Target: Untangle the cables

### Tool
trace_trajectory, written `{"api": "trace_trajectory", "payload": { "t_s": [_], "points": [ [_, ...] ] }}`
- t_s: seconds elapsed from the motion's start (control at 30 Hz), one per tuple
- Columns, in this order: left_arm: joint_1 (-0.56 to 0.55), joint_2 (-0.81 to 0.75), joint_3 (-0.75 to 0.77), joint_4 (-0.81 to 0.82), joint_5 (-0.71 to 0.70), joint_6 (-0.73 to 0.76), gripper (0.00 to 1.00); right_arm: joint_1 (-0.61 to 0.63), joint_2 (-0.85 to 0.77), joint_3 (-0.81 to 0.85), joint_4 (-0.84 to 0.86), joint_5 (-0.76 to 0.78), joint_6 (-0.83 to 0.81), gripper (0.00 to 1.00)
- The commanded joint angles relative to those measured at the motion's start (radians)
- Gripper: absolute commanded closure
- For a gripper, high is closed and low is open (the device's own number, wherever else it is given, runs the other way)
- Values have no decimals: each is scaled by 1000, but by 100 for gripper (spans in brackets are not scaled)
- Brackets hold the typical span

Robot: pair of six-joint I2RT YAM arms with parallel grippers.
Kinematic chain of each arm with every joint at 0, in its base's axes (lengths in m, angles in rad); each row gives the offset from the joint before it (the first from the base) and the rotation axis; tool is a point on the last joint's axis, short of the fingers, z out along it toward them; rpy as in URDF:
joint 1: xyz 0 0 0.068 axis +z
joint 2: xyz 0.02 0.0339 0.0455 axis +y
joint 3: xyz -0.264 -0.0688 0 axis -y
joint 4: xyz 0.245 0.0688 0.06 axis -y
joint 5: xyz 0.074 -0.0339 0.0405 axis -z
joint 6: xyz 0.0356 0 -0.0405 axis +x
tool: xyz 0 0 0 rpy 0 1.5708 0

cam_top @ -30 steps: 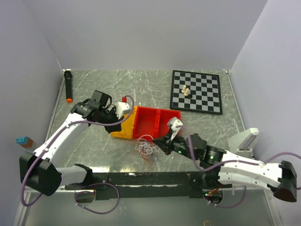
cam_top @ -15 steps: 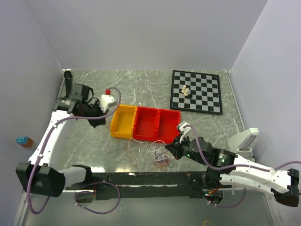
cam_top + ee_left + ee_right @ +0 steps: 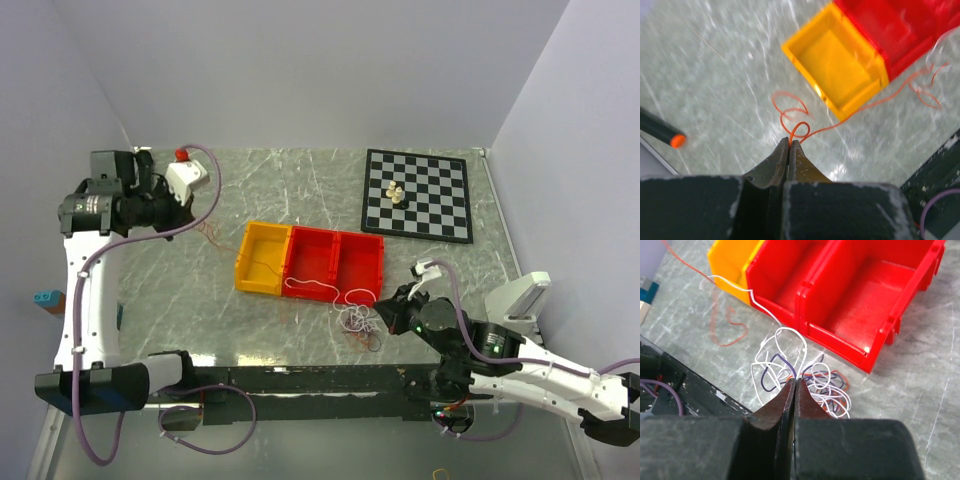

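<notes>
- Left gripper (image 3: 790, 144): jaws closed, pinching the orange-red strand (image 3: 799, 125).
- Right gripper (image 3: 794, 381): jaws closed on a white strand (image 3: 785, 331).
- Cables (image 3: 358, 322): clumped on the table, just beside the red bin (image 3: 335, 262); orange-red strand passes the yellow bin (image 3: 840, 65).

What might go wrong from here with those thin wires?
The orange wire, pinched in the left fingers, runs past a corner of the yellow bin. Pulling further may snag it there, drag the bin, or snap the wire. The right fingers pinch the clump; pulling against it may tighten knots instead of loosening them.
</notes>
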Motion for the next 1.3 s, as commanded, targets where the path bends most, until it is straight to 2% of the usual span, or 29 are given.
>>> {"api": "trace_trajectory", "payload": {
  "t_s": [0.0, 0.1, 0.3, 0.43, 0.57, 0.67, 0.77, 1.03, 1.27],
  "points": [
    [8, -29, 151, 79, 119, -114, 99, 7, 28, -14, -32, 8, 42, 100],
    [11, -81, 178, 265, 76, -281, 99, 7, 46, -16, -27, 1, 46, 100],
    [34, -46, 307, 525, -89, -580, 99, 7, 62, -68, 45, -59, 34, 100],
    [39, -1, 408, 562, -126, -689, 99, 10, 94, -91, 72, -88, 31, 100],
    [48, 8, 477, 626, -255, -863, 99, 25, 117, -143, 121, -121, 69, 100],
    [51, 31, 502, 591, -64, -889, 98, 53, 137, -151, 157, -115, 79, 100],
    [51, 13, 407, 605, 48, -904, 94, 70, 161, -134, 183, -99, 60, 100],
    [45, -39, 186, 616, 142, -846, 98, 94, 232, -83, 270, -124, 11, 100],
    [20, -56, 106, 625, 196, -825, 99, 102, 287, -46, 296, -125, -6, 100]
  ]
}}
